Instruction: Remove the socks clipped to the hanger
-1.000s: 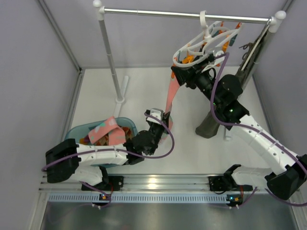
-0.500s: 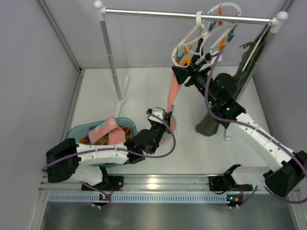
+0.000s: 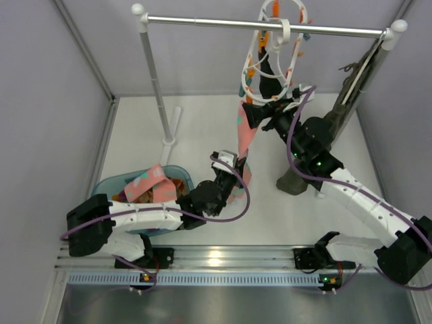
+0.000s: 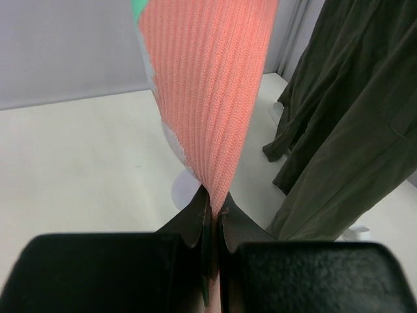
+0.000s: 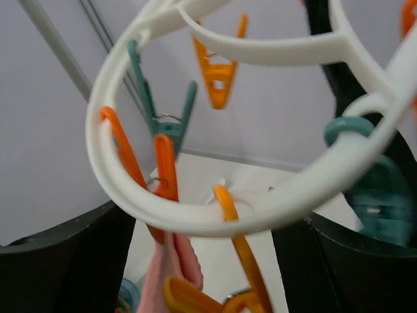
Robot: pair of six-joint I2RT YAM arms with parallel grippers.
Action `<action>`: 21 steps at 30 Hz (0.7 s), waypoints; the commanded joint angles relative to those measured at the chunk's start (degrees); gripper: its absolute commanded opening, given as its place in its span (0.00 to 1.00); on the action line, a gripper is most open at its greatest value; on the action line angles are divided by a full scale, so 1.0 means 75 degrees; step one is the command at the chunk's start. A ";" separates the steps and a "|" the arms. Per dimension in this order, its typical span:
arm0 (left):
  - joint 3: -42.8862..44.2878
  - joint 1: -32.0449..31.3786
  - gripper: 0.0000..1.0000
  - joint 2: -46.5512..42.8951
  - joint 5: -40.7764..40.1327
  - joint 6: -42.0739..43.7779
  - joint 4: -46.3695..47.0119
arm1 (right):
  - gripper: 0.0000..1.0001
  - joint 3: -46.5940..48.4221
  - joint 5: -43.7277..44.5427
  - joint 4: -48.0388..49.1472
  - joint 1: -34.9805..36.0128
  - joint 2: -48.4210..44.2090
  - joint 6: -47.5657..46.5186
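The white hanger (image 3: 273, 40) hangs from the rod with its oval ring seen open, with orange and teal clips. A pink sock (image 3: 241, 138) with a teal patch hangs stretched from one orange clip (image 5: 166, 169). My left gripper (image 3: 233, 177) is shut on the sock's lower end, which shows pinched between the jaws in the left wrist view (image 4: 208, 98). My right gripper (image 3: 251, 116) is open at the hanger's lower rim (image 5: 195, 222), its fingers wide apart either side of it. The sock's top (image 5: 172, 267) hangs just below that rim. A dark fabric piece (image 3: 266, 67) hangs inside the hanger.
A teal basket (image 3: 108, 185) at the near left holds several socks. The rack's upright pole (image 3: 155, 74) stands at the back left. A long olive garment (image 3: 290, 181) hangs at the right, close to my right arm, and shows in the left wrist view (image 4: 345, 117).
The hanger has swung left along the rod and turned so that its long side runs front to back. My right gripper followed it slightly left and down. My left gripper kept its hold on the pink sock.
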 commanded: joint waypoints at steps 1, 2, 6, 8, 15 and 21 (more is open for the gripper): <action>0.0340 -0.0033 0.00 0.0129 0.0136 -0.0034 0.0060 | 0.76 -0.0621 0.0108 0.1002 0.0033 -0.0740 0.0271; 0.0352 -0.0033 0.00 0.0152 0.0182 -0.0034 0.0060 | 0.76 -0.0716 0.0096 0.1142 0.0044 -0.0846 0.0248; 0.0329 -0.0033 0.00 0.0246 0.0591 -0.0232 0.0072 | 0.76 -0.0589 -0.0185 0.1040 0.0033 -0.0813 -0.0161; 0.0352 -0.0033 0.00 0.0281 0.0709 -0.0315 0.0072 | 0.76 -0.0378 -0.0384 0.0969 0.0021 -0.0719 -0.0314; 0.0539 -0.0139 0.00 0.0480 0.1306 -0.0374 0.0072 | 0.73 -0.0132 -0.0302 0.0921 0.0021 -0.0437 -0.0560; 0.0481 -0.0209 0.00 0.0457 0.1765 -0.0491 0.0084 | 0.58 -0.0235 -0.0548 0.1306 0.0009 -0.0168 -0.0385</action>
